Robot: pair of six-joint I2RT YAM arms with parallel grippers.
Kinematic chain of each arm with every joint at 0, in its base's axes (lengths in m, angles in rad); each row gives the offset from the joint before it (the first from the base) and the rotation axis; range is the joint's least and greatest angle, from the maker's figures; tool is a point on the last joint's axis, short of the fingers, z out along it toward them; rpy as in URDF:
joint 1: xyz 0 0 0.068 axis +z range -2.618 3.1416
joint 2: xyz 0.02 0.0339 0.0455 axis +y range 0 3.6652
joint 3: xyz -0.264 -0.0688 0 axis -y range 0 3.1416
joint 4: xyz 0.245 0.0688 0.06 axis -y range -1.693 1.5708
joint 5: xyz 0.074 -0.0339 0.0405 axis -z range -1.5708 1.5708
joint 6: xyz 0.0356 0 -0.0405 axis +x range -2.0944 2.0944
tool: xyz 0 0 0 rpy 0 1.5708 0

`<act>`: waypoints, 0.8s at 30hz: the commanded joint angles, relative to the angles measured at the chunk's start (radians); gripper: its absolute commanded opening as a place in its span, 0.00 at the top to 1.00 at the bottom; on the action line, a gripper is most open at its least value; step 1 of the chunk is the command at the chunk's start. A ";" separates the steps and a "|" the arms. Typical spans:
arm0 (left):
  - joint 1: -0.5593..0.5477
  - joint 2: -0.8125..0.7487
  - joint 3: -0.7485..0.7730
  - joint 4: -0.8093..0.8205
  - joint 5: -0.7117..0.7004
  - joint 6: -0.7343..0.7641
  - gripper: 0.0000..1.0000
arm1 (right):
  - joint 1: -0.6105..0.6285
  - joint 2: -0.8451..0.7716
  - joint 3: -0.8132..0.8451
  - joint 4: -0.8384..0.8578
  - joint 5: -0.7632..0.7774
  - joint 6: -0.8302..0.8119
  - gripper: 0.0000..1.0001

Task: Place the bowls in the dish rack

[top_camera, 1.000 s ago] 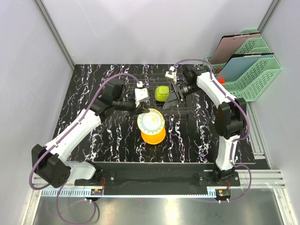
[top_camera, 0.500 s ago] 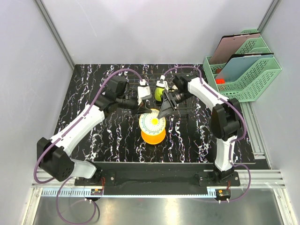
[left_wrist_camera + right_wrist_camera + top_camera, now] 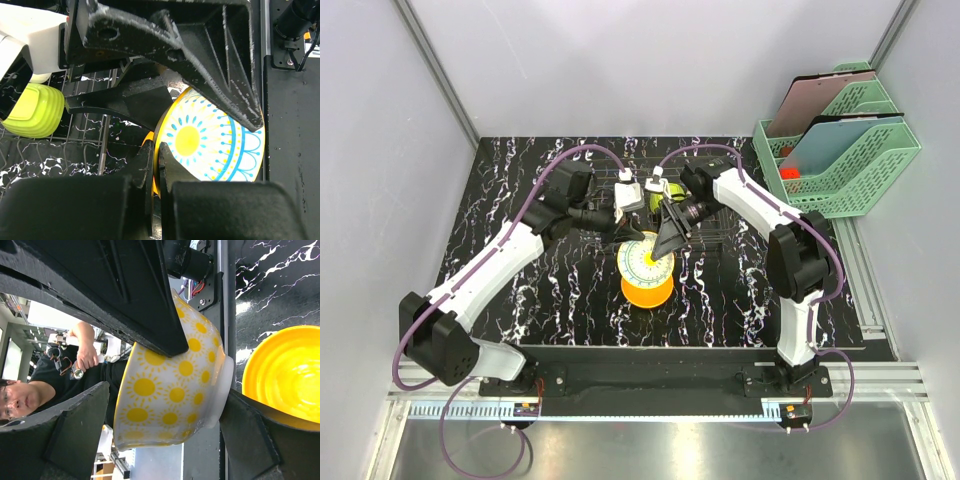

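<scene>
Pinching patterned bowl's rim is left gripper (clamped).

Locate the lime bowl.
Left wrist view, left edge: the lime bowl sits in the dish rack, beyond the patterned bowl.

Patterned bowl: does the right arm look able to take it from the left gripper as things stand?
Probably yes: the right gripper, open, straddles the patterned bowl, which the left gripper holds by its rim; nothing else shows between the right one's fingers.
</scene>
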 commanded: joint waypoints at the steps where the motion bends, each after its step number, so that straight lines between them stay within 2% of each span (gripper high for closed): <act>1: 0.004 -0.018 0.037 0.050 0.014 0.016 1.00 | 0.007 -0.046 0.023 -0.290 -0.055 -0.019 0.07; 4: 0.004 -0.026 0.035 0.050 -0.003 0.019 1.00 | -0.009 -0.023 0.025 -0.292 -0.080 -0.016 0.08; 11: 0.002 -0.072 0.004 0.061 -0.037 0.047 1.00 | -0.051 0.003 0.053 -0.295 -0.118 -0.007 0.02; 21: -0.001 -0.089 0.001 0.087 -0.015 0.029 1.00 | -0.017 0.017 0.040 -0.293 -0.130 -0.010 0.01; 24: -0.006 -0.089 0.004 0.090 -0.017 0.028 1.00 | 0.000 0.026 0.051 -0.296 -0.136 -0.010 0.05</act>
